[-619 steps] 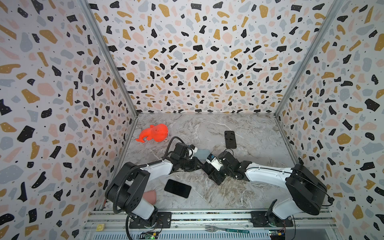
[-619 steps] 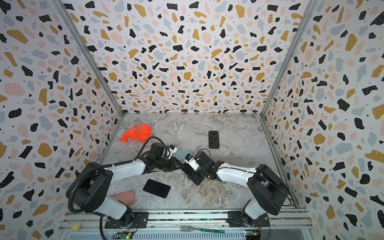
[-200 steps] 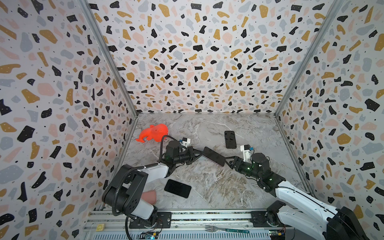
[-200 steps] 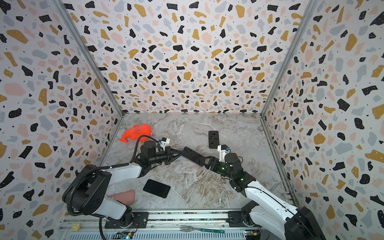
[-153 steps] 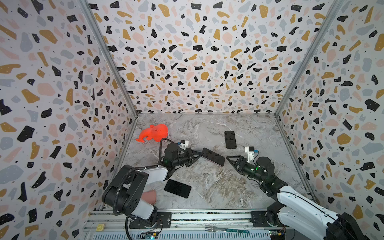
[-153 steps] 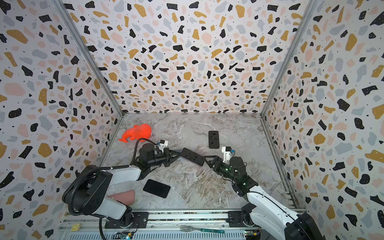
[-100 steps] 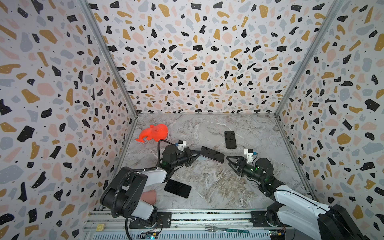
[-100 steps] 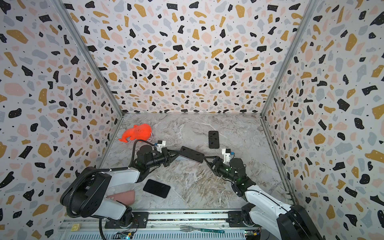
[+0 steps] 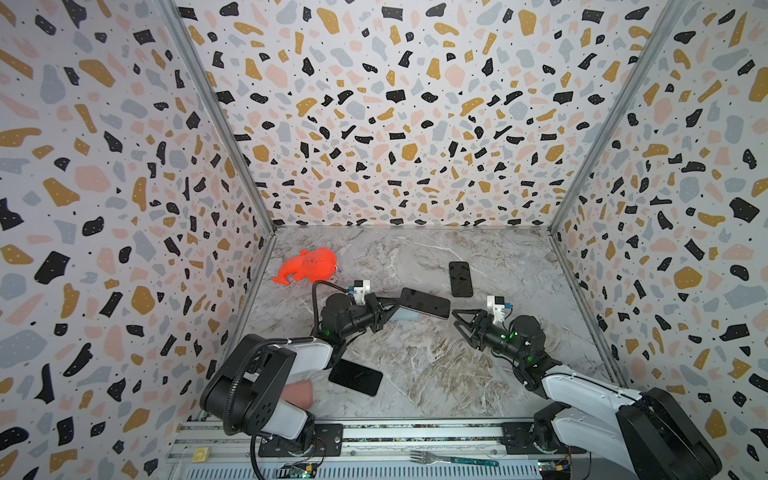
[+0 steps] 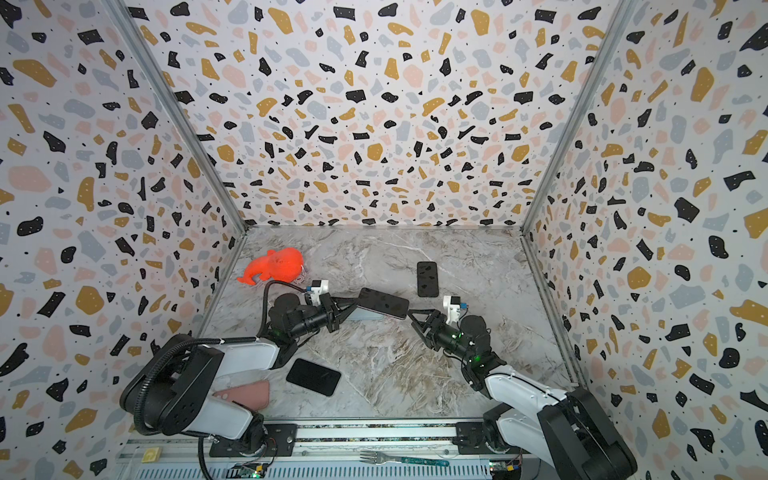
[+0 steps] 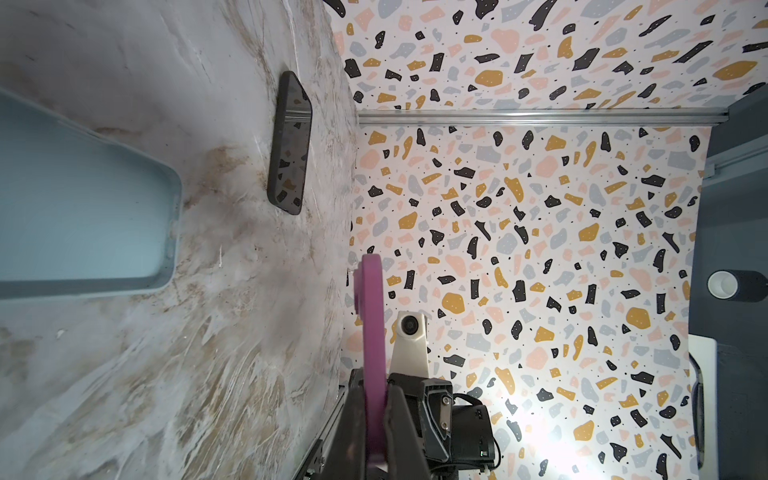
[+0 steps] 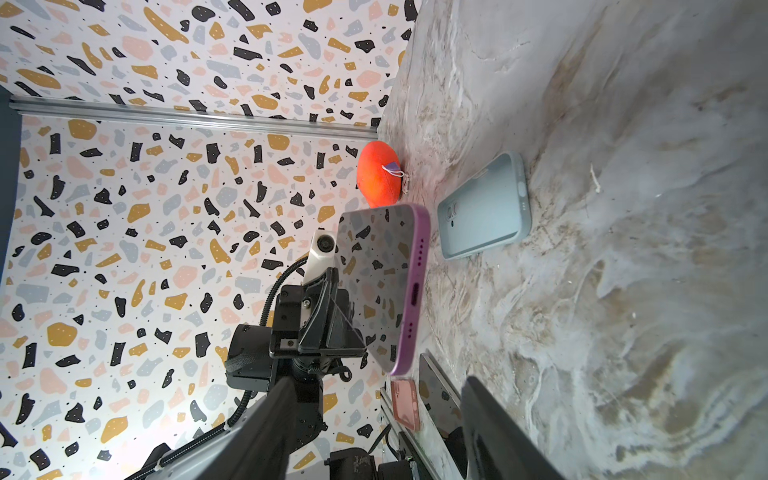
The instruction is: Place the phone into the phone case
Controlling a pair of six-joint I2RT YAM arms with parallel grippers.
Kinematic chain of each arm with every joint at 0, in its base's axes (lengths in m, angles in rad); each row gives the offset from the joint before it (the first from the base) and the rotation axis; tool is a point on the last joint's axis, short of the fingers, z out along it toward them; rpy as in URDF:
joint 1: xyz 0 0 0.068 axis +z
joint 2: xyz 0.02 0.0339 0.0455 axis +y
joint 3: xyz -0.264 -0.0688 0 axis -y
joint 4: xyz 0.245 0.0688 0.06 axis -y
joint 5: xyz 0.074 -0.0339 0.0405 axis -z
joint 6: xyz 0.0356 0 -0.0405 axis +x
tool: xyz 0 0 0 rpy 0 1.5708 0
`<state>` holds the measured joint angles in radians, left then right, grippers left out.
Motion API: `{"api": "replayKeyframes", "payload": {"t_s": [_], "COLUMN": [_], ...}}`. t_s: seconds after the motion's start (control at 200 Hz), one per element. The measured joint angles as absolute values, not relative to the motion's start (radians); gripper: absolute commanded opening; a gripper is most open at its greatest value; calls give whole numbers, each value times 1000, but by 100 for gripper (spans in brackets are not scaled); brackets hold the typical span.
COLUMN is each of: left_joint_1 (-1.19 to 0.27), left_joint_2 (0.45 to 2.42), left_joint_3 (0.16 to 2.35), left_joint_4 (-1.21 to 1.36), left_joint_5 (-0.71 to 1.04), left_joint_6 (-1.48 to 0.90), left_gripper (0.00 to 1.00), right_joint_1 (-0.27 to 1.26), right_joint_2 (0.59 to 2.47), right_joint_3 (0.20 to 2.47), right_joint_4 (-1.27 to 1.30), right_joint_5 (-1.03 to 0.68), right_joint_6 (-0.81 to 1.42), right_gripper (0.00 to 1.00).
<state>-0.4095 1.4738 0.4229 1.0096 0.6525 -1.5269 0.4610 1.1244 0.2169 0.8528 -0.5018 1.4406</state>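
Starting at the left of my screens, a pink case (image 9: pixel 300 395) lies half hidden under the left arm's base by the front edge, and an orange plush toy (image 9: pixel 309 268) sits against the left wall farther back. Just right of the pink case a black phone (image 9: pixel 355 377) lies flat on the marble table (image 9: pixel 415 365), its screen dark. Farther back, in both top views, I see the left gripper (image 9: pixel 397 306) reaching toward the middle with its jaws pressed onto one end of the phone (image 9: pixel 426 303), the purple-edged one. On the left wrist feed that phone shows edge-on as a purple strip pinched between the two black fingers (image 11: pixel 403 428). I have it lifted off the table, slightly tilted, its free end pointing toward the right arm. The phone case (image 10: pixel 365 316), light blue, lies open side up on the table directly below the held phone, so from above only a sliver of it peeks out. On the right wrist feed I see a clear gap between phone and case. Farther back and to the right a second black phone (image 9: pixel 460 278) lies flat, well apart from the rest. The right gripper (image 9: pixel 457 322) hovers just beside the phone's free end with its jaws spread and nothing between them
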Motion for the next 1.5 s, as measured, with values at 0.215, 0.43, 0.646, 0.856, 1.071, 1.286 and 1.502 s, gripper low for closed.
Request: {"api": "replayKeyframes", "payload": {"t_s": [0.215, 0.43, 0.646, 0.856, 1.071, 1.286, 1.502], "left_joint_1": [-413, -421, -422, -428, -429, -430, -435], "left_joint_2": [1471, 1471, 1471, 1471, 1471, 1471, 1471], "left_joint_3": [422, 412, 402, 399, 399, 399, 399], "left_joint_4": [1031, 1056, 1078, 1080, 1085, 1086, 1084], "left_joint_5": [653, 653, 653, 653, 652, 649, 645], "left_joint_6": [-1534, -1542, -1548, -1556, -1557, -1557, -1551], "left_gripper": [0, 0, 0, 0, 0, 0, 0], "right_joint_1": [459, 459, 457, 442, 425, 421, 412], "right_joint_2": [1232, 1296, 1366, 1389, 1388, 1387, 1376], "right_joint_3": [217, 228, 237, 249, 250, 250, 251], "right_joint_4": [967, 1039, 1140, 1185, 1197, 1195, 1180], "right_joint_5": [-537, -551, -554, -557, -556, -556, -556], "right_joint_6": [1484, 1511, 1546, 1570, 1573, 1567, 1568], "right_gripper": [54, 43, 37, 32, 26, 16, 9]}}
